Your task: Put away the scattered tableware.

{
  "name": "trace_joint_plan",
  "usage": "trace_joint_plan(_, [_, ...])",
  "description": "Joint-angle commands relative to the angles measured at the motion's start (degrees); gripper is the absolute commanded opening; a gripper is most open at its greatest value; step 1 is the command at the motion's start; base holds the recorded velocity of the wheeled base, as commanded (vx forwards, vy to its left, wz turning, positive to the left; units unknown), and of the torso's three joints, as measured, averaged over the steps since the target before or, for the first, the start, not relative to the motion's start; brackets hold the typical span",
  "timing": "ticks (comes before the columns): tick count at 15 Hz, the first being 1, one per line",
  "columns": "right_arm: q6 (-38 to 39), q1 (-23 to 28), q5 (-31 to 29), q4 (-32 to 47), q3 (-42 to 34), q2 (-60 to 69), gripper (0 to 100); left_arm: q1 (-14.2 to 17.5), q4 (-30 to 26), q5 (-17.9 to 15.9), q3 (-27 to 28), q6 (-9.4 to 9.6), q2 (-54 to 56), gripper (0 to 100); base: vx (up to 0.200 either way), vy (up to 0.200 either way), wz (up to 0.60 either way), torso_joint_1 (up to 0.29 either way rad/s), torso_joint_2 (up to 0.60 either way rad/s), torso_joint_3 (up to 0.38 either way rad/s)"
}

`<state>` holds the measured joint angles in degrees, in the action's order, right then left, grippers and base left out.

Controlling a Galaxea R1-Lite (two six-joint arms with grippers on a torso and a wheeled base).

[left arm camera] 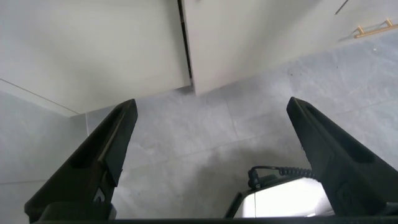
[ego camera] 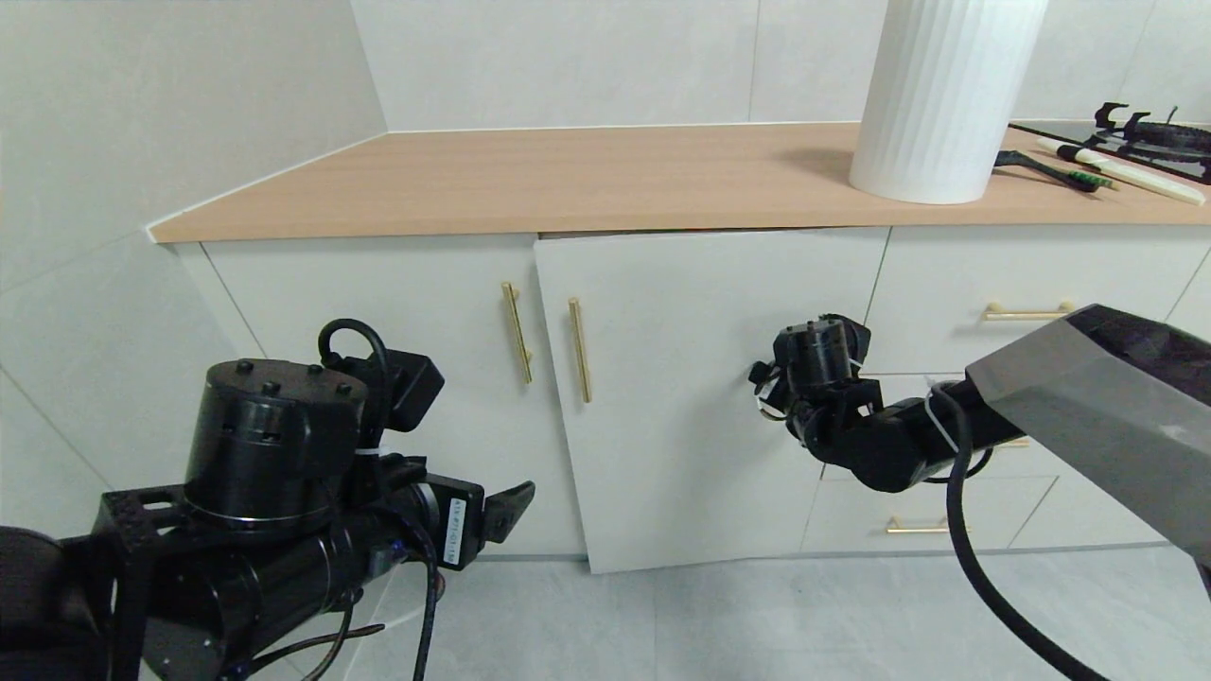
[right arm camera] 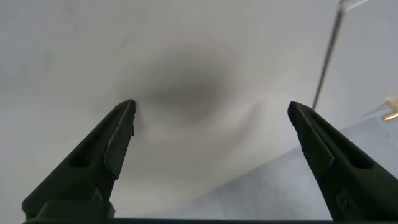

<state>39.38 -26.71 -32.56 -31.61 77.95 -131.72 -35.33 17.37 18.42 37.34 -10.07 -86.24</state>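
My left end effector (left arm camera: 211, 109) wide open, low over floor (left arm camera: 205, 149). My right end effector (right arm camera: 211, 109) wide open, close against ajar cabinet door (ego camera: 700, 397). Utensils (ego camera: 1135, 177) near worktop (ego camera: 568, 180) right edge, beside white ribbed vase (ego camera: 937, 95). Label on my left wrist too small to read.

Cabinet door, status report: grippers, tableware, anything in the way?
Left gripper open, low over floor. Right gripper open, close to door, door ajar. Utensils on counter, far right, white vase beside them.

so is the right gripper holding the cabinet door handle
No, the right gripper is open before the bare cabinet door, away from its gold handle.
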Motion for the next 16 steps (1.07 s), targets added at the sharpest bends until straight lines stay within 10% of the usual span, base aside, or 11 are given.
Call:
trace_joint_plan(1, [0.00,0.08,-1.36,-0.03,1.86,-2.14,100,0.00,0.03,0.04,0.01,-0.04,0.28,100,0.000,0.000,0.00,0.000,0.00,0.000])
trace_joint_plan(16, [-0.18,0.61,-4.27,-0.03,3.79,-2.93,100,0.00,0.03,0.04,0.01,-0.04,0.37,100,0.000,0.000,0.00,0.000,0.00,0.000])
